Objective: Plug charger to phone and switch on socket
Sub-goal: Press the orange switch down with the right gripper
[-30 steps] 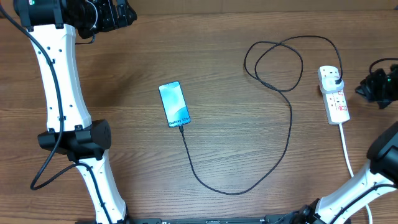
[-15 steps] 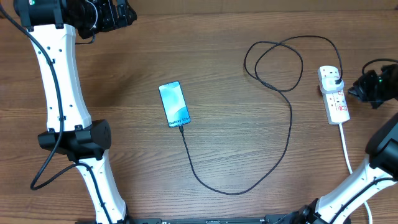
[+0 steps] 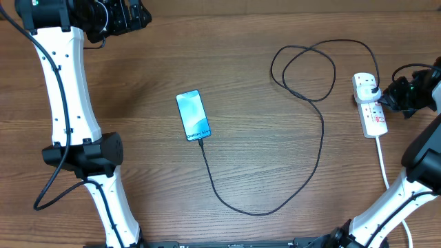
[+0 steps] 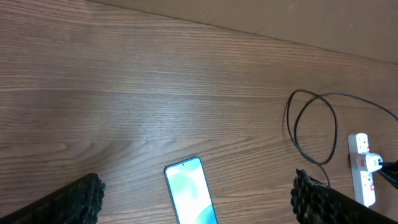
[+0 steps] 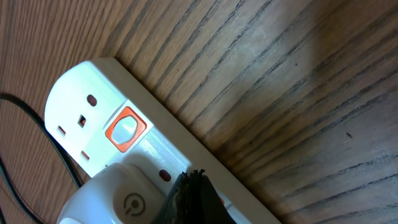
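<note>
The phone [image 3: 192, 115] lies face up at the table's middle, its blue screen lit, and also shows in the left wrist view [image 4: 189, 198]. The black charger cable [image 3: 322, 138] runs from the phone's lower end, loops, and reaches the top of the white socket strip [image 3: 373, 114]. My right gripper [image 3: 386, 99] is shut, its fingertips [image 5: 194, 186] pressed together on the strip [image 5: 87, 99] beside a white plug body [image 5: 118, 199]. A red-orange switch [image 5: 126, 129] sits just beyond. My left gripper [image 3: 132, 15] is open and empty, high at the far left.
The strip's thick white cord [image 3: 383, 162] runs toward the front right edge. The cable's loop [image 4: 311, 127] lies between the phone and the strip. The left arm's column [image 3: 69, 89] stands at the left.
My right gripper has moved left from the table's right edge onto the socket strip. The left arm, phone and cable have not moved.
</note>
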